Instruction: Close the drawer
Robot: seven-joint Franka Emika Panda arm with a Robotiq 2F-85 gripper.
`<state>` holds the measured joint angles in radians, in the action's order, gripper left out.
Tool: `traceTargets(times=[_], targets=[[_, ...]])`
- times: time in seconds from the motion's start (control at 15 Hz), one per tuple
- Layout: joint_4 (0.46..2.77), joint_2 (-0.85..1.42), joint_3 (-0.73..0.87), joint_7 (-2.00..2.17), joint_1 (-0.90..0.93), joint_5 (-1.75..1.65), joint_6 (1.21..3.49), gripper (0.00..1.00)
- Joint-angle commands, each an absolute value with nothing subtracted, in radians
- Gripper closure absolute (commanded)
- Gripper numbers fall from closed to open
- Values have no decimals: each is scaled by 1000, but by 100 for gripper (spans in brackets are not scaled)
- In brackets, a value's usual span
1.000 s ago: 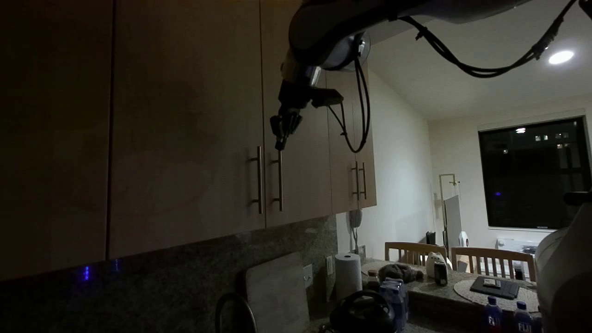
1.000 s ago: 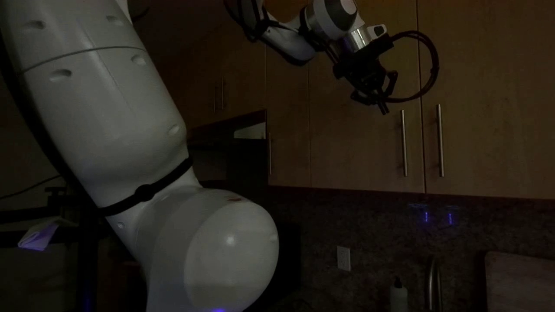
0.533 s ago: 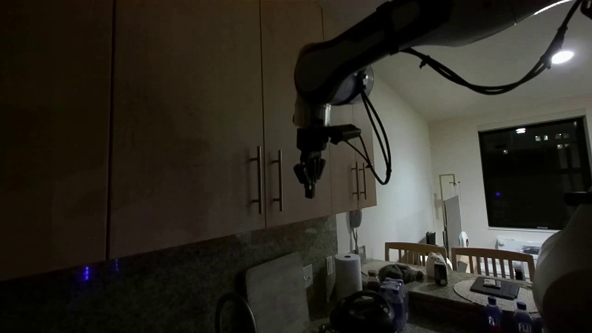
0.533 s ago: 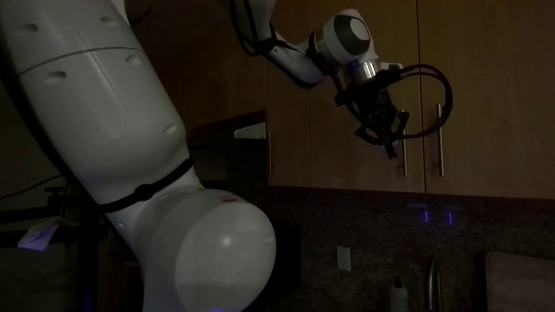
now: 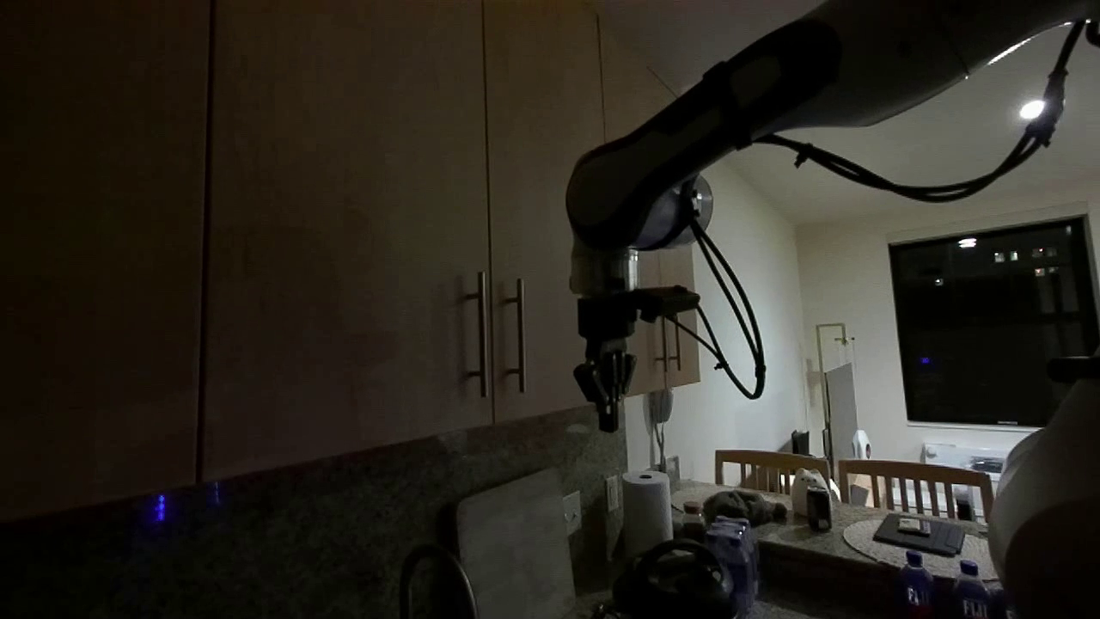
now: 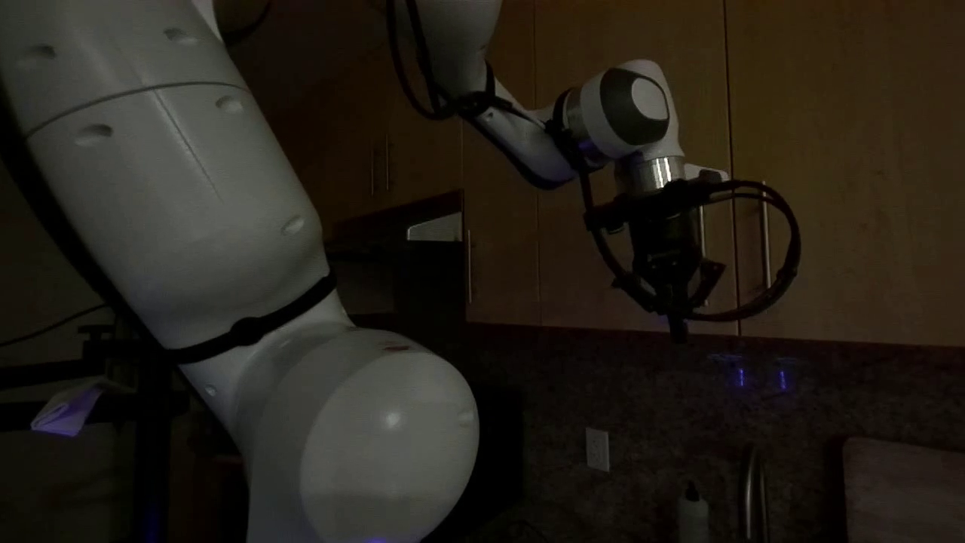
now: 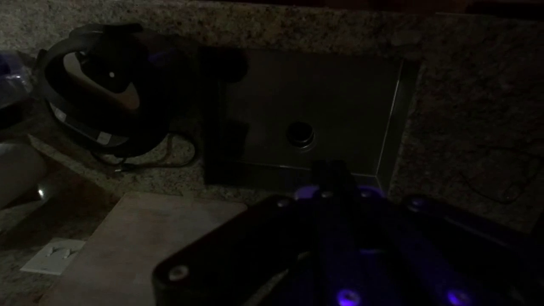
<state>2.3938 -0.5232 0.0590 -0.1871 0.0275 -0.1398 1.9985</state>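
Dim kitchen, with your end effector (image 5: 608,421) near the cabinet door (image 5: 344,232)

Brighter light falls mostly on the far side of the room, where you can see a window (image 5: 993,322) and a pair of chairs (image 5: 915,471). The tall cabinet door hangs above the counter (image 7: 476,110), and its face appears to lie flush with the neighbour door (image 5: 547,172). Its slim metal handle (image 5: 483,335) stands upright, close to the edge where these two doors meet.

Your arm (image 5: 696,129) comes in front of the doors, and the end effector points downward. As far as the dark wrist view permits, you see its fingers (image 7: 338,172) pressed together, tip against tip. In both exterior views the fingertips are lower than the handle, and they stand apart from it.

Beyond the fingertips, the wrist view shows you the sink (image 7: 352,89) with its round drain (image 7: 301,134). Next to the sink, on the counter, lies a black object (image 7: 114,61) with a wide loop. One pale board (image 5: 516,542) leans against the speckled wall (image 5: 344,516), and a paper roll (image 5: 646,511) stands near it.
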Motion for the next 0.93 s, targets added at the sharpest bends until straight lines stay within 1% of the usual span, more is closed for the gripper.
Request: traceTargets(times=[0.0,0.4,0.87], targets=[[2483,-600,50,-159,27,-95,2006,94],[2580,-733,37,-127,17,-106,2001,94],[2612,-820,35,-120,18,-110,1987,94]])
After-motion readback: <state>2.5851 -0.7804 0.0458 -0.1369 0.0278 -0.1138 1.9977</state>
